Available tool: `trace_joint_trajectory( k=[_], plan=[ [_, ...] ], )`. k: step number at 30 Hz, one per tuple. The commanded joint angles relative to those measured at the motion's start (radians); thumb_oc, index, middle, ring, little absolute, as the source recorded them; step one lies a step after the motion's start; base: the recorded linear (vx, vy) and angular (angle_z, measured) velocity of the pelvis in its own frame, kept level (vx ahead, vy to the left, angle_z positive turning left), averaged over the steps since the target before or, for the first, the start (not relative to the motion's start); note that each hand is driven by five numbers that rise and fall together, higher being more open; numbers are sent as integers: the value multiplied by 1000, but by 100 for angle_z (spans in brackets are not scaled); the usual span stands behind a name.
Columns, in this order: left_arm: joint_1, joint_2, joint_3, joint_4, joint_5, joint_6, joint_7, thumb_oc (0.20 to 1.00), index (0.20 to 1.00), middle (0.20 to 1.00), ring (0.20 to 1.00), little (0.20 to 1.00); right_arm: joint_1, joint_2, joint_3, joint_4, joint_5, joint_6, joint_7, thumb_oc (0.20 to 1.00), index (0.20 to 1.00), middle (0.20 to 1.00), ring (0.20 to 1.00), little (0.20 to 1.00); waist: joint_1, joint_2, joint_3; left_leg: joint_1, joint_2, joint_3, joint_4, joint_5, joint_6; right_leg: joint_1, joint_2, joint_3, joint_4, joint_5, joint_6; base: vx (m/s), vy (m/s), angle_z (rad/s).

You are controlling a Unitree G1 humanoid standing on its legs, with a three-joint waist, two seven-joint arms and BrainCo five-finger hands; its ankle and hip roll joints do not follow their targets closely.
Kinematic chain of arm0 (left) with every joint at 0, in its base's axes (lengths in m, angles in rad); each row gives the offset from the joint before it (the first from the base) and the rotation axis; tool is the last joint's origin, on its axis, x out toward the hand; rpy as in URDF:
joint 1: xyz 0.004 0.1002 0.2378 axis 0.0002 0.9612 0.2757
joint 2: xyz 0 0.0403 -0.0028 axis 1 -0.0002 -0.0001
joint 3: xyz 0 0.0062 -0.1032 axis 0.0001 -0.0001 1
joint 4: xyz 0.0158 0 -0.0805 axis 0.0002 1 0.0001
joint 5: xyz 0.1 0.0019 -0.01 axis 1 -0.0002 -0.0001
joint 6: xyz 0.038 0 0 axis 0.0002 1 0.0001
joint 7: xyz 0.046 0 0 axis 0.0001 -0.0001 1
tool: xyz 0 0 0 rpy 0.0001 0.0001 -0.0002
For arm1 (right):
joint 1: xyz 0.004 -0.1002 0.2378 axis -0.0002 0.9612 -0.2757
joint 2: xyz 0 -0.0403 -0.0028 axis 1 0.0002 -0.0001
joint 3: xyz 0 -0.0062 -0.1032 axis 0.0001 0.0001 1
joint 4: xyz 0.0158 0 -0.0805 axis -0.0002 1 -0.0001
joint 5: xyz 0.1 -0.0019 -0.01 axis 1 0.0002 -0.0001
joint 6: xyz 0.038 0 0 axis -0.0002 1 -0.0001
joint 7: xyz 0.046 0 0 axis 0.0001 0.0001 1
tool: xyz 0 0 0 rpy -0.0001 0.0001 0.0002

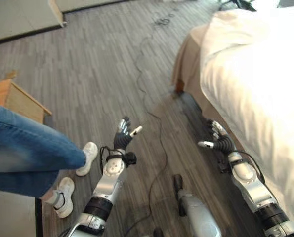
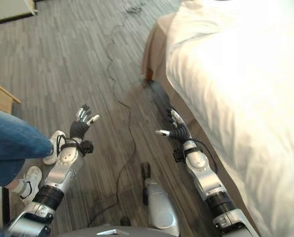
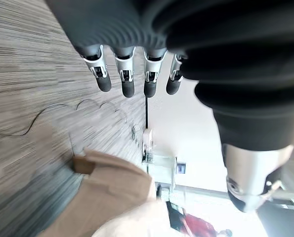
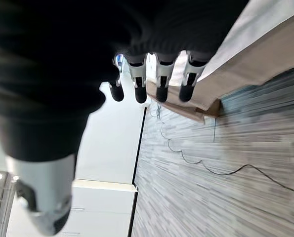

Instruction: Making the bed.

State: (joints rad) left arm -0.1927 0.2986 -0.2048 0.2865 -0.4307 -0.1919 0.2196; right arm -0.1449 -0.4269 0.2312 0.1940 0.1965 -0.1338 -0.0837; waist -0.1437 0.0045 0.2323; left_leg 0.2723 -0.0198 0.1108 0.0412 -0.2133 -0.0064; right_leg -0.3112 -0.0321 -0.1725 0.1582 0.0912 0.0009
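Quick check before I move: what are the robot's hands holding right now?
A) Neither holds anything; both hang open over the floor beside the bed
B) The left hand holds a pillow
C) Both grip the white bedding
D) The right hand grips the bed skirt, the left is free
A: the left hand and right hand hang open above the wood floor, apart from the white bedding.

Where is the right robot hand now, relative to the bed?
In the left eye view the right robot hand hangs over the wood floor on the right side, close beside the bed with its white cover, fingers relaxed and holding nothing.
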Motion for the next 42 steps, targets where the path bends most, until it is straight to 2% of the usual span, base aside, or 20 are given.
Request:
trace_joint_trajectory(
  k=[1, 3, 4, 7, 9, 10, 11, 14, 15, 16, 19, 20, 23, 26, 28, 29, 33, 37, 39, 42],
  plan=[
    [-22, 18, 6, -49, -43, -45, -33, 1000, 1000, 1000, 1000, 1000, -32, -29, 4, -65, -18, -48, -8, 1000, 1000, 1000, 1000, 1000, -19, -24, -78, -233, 53, 40, 430, 134, -49, 159, -14, 8, -103, 3, 73, 637, -218, 20],
    [-21, 24, 8, -50, -46, -40, -43, 1000, 1000, 1000, 1000, 1000, -24, -54, -2, -99, -24, -51, -2, 1000, 1000, 1000, 1000, 1000, 2, -40, -72, -337, 84, 62, 685, 198, -83, 224, -3, 11, -120, -32, 30, 316, -171, -7],
    [-21, 24, 8, -50, -46, -40, -43, 1000, 1000, 1000, 1000, 1000, -24, -54, -2, -99, -24, -51, -2, 1000, 1000, 1000, 1000, 1000, 2, -41, -73, -338, 83, 62, 684, 198, -83, 222, -4, 11, -120, -31, 30, 309, -103, -37],
    [-47, 10, -2, -15, -54, -25, -37, 1000, 1000, 1000, 1000, 1000, -11, -70, -25, -90, -47, -43, -30, 1000, 1000, 1000, 1000, 1000, 19, -53, -63, -433, 117, 89, 628, 182, -53, 305, -4, 43, -146, -65, 30, 258, -9, -68],
    [-66, 9, -18, -14, -57, -28, -49, 1000, 1000, 1000, 1000, 1000, 37, -67, -69, -111, -8, -58, -31, 1000, 1000, 1000, 1000, 1000, 16, -54, -65, -451, 110, 72, 404, 151, -25, 337, -16, 88, -145, -96, 48, 435, 167, -65],
    [-60, 11, -18, -20, -54, -32, -54, 1000, 1000, 1000, 1000, 1000, 61, -65, -81, -106, 10, -62, -20, 1000, 1000, 1000, 1000, 1000, 18, -50, -68, -459, 105, 41, 304, 168, -25, 344, -21, 105, -139, -106, 53, 551, 319, -51],
    [-46, 16, -14, -23, -53, -39, -61, 1000, 1000, 1000, 1000, 1000, 91, -65, -87, -101, 14, -69, -7, 1000, 1000, 1000, 1000, 1000, 28, -26, -67, -466, 96, -76, 121, 263, -49, 379, -9, 153, -138, -135, 57, 490, 283, -58],
    [-11, 23, 22, -53, -64, -58, -63, 1000, 1000, 1000, 1000, 1000, 115, -67, -96, -102, 20, -76, 12, 1000, 1000, 1000, 1000, 1000, 43, -9, -66, -501, 122, -206, -9, 359, -95, 417, -12, 236, -123, -179, 57, 455, 245, -86],
    [30, 45, 66, -85, -57, -61, -69, 1000, 1000, 1000, 1000, 1000, 118, -71, -104, -107, 12, -81, 19, 1000, 1000, 1000, 1000, 1000, 62, -5, -63, -523, 140, -309, -53, 382, -118, 436, -12, 300, -123, -195, 58, 355, 205, -115],
    [34, 46, 67, -88, -57, -60, -70, 1000, 1000, 1000, 1000, 1000, 119, -70, -102, -108, 11, -80, 19, 1000, 1000, 1000, 1000, 1000, 63, -6, -63, -519, 142, -307, -56, 383, -119, 437, -12, 302, -122, -196, 57, 361, 223, -92],
    [189, 75, 189, -110, -88, -56, -102, 1000, 1000, 1000, 1000, 1000, 96, -56, -100, -106, 14, -77, 49, 1000, 1000, 1000, 1000, 1000, 116, -8, -72, -523, 130, -515, 59, 337, -145, 457, -37, 442, -116, -217, 74, 399, 348, -150],
    [214, 75, 217, -108, -92, -58, -97, 1000, 1000, 1000, 1000, 1000, 84, -56, -97, -105, 8, -72, 59, 1000, 1000, 1000, 1000, 1000, 126, -7, -76, -521, 123, -527, 84, 319, -150, 461, -55, 455, -117, -215, 84, 391, 387, -181],
    [249, 63, 237, -83, -105, -50, -91, 1000, 1000, 1000, 1000, 1000, 65, -43, -97, -119, -5, -69, 65, 1000, 1000, 1000, 1000, 1000, 124, -1, -83, -491, 119, -485, 69, 278, -121, 434, -93, 473, -92, -207, 112, 285, 417, -96],
    [229, 85, 224, -57, -97, -39, -76, 1000, 1000, 1000, 1000, 1000, 32, 3, -65, -111, 12, -57, 48, 1000, 1000, 1000, 1000, 1000, 124, -10, -71, -473, 101, -372, 85, 242, -79, 333, -138, 504, 35, -103, 145, 216, 426, -42],
    [224, 119, 206, -75, -66, -24, -98, 1000, 1000, 1000, 1000, 1000, 44, 29, 2, -158, 98, -46, 128, 1000, 1000, 1000, 1000, 1000, 105, 0, -61, -407, 80, -288, 42, 225, -33, 242, -158, 442, 176, 3, 116, 253, 517, -130],
    [223, 119, 205, -73, -66, -24, -98, 1000, 1000, 1000, 1000, 1000, 44, 29, 1, -159, 99, -46, 128, 1000, 1000, 1000, 1000, 1000, 108, -1, -60, -404, 80, -285, 40, 225, -32, 241, -157, 445, 179, 1, 115, 221, 449, -120],
    [188, 134, 182, -98, -20, -2, -82, 1000, 1000, 1000, 1000, 1000, 71, 64, 37, -167, 159, -25, 155, 1000, 1000, 1000, 1000, 1000, 94, 14, -42, -348, 76, -169, 28, 193, 3, 194, -268, 241, 263, 51, 85, 139, 399, -57],
    [168, 123, 183, -112, -16, -10, -95, 1000, 1000, 1000, 1000, 1000, 98, 51, 14, -151, 133, -22, 154, 1000, 1000, 1000, 1000, 1000, 86, -8, -43, -307, 81, -67, 11, 173, 13, 175, -197, 106, 220, -27, 119, 93, 190, -120],
    [160, 101, 154, -107, -12, -5, -106, 1000, 1000, 1000, 1000, 1000, 123, 53, 14, -136, 140, -26, 156, 1000, 1000, 1000, 1000, 1000, 56, 0, -57, -279, 74, 2, -24, 177, 10, 131, -91, 21, 172, -96, 122, 73, 176, -127],
    [165, 79, 136, -113, -28, -8, -124, 1000, 1000, 1000, 1000, 1000, 129, 50, 25, -156, 136, -33, 165, 1000, 1000, 1000, 1000, 1000, 58, -13, -77, -261, 65, 43, -38, 179, -1, 196, -87, -25, 29, -107, 109, 91, -3, -125]
  ],
)
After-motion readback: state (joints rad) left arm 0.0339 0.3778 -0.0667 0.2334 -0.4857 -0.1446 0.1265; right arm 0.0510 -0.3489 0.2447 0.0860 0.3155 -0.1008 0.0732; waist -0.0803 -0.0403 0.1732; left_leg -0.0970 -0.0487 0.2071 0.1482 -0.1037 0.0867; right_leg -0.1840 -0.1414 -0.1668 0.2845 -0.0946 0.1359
